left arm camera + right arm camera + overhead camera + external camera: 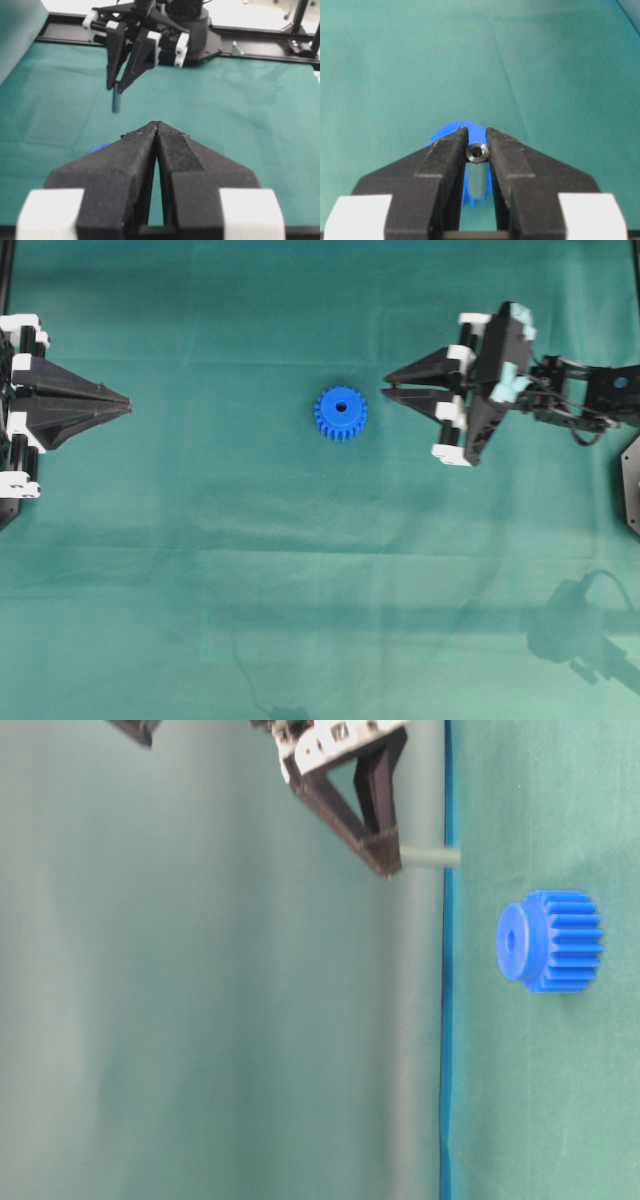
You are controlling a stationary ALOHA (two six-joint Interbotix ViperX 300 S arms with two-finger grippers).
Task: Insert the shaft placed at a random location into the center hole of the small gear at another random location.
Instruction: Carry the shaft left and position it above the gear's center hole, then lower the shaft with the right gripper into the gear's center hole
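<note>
The small gear (340,413) is bright blue with a dark center hole (341,407). The shaft (477,172) is silvery-grey. The tabletop (200,590) is plain teal-green. Both grippers have black jaws and white blocks.

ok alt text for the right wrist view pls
The right gripper fills the bottom of the frame, its two black fingers shut on the shaft, a small silvery cylinder seen nearly end-on. The blue gear lies partly hidden behind the fingertips on the green cloth.
</note>
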